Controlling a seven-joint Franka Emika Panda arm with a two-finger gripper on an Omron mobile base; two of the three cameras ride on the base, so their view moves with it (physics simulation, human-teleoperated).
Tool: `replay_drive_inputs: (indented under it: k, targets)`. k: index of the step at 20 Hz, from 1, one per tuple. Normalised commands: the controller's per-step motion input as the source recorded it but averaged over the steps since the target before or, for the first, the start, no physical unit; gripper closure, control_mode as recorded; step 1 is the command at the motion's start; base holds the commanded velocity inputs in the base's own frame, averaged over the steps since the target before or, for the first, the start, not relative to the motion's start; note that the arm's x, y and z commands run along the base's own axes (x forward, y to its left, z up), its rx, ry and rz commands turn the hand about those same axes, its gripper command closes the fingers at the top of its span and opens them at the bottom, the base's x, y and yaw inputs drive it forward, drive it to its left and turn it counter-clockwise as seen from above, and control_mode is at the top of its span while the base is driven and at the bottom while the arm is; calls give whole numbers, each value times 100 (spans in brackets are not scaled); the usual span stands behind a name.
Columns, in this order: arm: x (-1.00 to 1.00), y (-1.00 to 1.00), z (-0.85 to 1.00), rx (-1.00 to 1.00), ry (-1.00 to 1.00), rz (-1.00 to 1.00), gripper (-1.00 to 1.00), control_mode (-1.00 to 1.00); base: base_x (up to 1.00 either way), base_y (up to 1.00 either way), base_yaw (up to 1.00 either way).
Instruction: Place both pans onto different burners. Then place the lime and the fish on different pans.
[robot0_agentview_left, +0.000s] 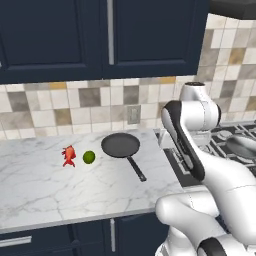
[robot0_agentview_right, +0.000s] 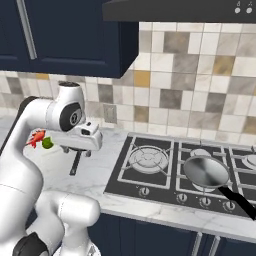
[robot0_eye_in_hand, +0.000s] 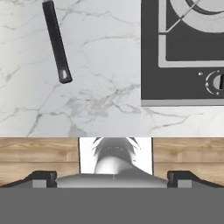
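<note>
Currently your gripper (robot0_eye_in_hand: 113, 177) hangs wide open, holding nothing, above the counter (robot0_agentview_left: 40, 190). Black pan (robot0_agentview_left: 120, 145), lime (robot0_agentview_left: 89, 157) and fish (robot0_agentview_left: 69, 155) sit there; grey pan (robot0_agentview_right: 206, 172) rests on the cooktop (robot0_agentview_right: 150, 182).

In the left base view the white arm (robot0_agentview_left: 200, 150) covers most of the cooktop (robot0_agentview_left: 222, 140); the grey pan (robot0_agentview_left: 244, 146) is cut by the right edge and clear of the arm. In the right base view the arm (robot0_agentview_right: 30, 145) hides the black pan's bowl, leaving only part of its handle (robot0_agentview_right: 76, 162) visible. The fish (robot0_agentview_right: 36, 138) and lime (robot0_agentview_right: 47, 143) peek out past the arm, too small for detail. The grey pan's handle (robot0_agentview_right: 240, 201) runs off the right edge. In the hand view the black handle (robot0_eye_in_hand: 57, 41) is cut by the top edge, and one burner (robot0_eye_in_hand: 199, 13) is clipped at the top corner. The end effector (robot0_eye_in_hand: 112, 177) shows only dark fingertips (robot0_eye_in_hand: 41, 178) low in the hand view.
</note>
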Motion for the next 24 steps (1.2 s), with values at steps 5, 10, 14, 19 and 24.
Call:
replay_drive_inputs:
  k: [5,10,14,19,24]
  targets:
    - [0,50,-33,-4,-1,1,-100,-100,0,0,0]
    - [16,46,-41,-1,-1,1,-100,-100,0,0,0]
    - [19,39,-23,0,0,0,-100,-100,0,0,0]
    - [28,28,-22,0,0,1,-100,-100,0,0,0]
    - [31,1,-29,0,0,2,-100,-100,0,0,0]
